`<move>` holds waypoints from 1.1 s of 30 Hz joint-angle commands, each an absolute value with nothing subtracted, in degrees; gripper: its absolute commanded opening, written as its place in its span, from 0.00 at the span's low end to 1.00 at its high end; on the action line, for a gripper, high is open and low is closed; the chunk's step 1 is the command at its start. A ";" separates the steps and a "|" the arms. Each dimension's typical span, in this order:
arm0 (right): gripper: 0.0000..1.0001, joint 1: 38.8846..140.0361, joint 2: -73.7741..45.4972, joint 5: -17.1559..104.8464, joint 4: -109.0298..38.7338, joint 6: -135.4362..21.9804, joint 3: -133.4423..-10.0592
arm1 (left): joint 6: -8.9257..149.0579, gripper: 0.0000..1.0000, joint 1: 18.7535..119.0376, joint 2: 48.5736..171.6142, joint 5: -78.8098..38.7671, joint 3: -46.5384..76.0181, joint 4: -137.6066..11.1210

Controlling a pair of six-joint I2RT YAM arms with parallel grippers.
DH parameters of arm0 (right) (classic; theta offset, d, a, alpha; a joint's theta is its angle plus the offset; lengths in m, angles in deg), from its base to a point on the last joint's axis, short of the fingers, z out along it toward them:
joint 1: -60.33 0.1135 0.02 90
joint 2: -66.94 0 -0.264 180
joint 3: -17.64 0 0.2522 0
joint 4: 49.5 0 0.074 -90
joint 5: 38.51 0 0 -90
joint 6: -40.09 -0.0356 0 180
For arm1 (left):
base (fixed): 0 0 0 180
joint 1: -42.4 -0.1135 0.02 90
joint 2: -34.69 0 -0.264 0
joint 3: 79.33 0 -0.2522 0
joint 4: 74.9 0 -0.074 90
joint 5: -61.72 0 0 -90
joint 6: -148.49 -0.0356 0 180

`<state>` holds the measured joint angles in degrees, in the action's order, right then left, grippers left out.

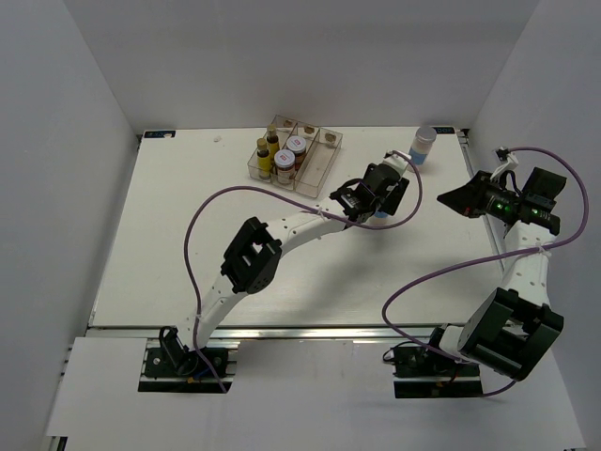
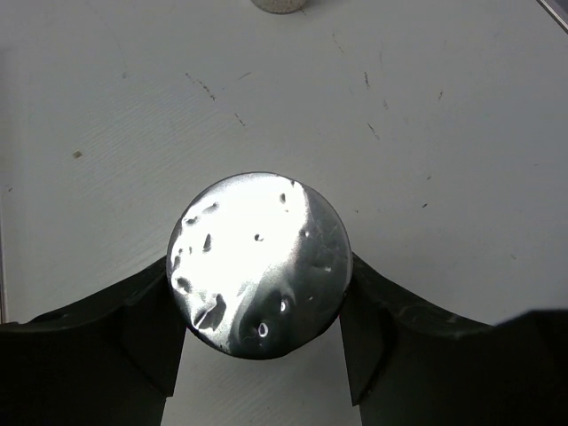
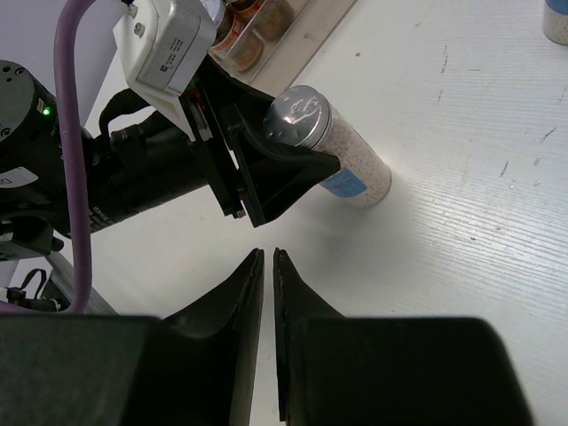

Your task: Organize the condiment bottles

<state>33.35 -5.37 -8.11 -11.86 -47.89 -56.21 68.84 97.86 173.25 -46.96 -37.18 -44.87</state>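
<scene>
My left gripper (image 1: 380, 200) is shut on a white cylinder with a blue band and a silver cap (image 3: 333, 146), which stands on the table right of centre. In the left wrist view its fingers (image 2: 146, 311) press both sides of the cap (image 2: 257, 264). A second white cylinder with a blue band (image 1: 424, 145) stands at the back right. Two slim yellow bottles (image 1: 264, 158) and two brown jars (image 1: 285, 164) stand in the clear tray (image 1: 319, 155) at the back. My right gripper (image 3: 268, 256) is shut and empty, held above the table's right side.
The tray's right compartment holds nothing. The table's right edge and the white side wall are close to my right arm (image 1: 512, 202). A purple cable (image 1: 202, 221) loops over the left arm.
</scene>
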 commanded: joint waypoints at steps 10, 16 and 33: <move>0.14 33.09 -4.69 -11.00 -10.43 -44.73 -55.62 | 64.11 0.16 96.28 162.75 -57.89 -31.04 -54.28; 0.05 33.18 -4.60 -11.44 -10.25 -44.03 -55.62 | 64.73 0.11 91.36 158.79 -59.40 -29.72 -54.55; 0.04 34.49 -5.74 -10.04 -11.66 -43.67 -54.30 | 65.17 0.08 81.69 159.67 -57.90 -32.62 -54.46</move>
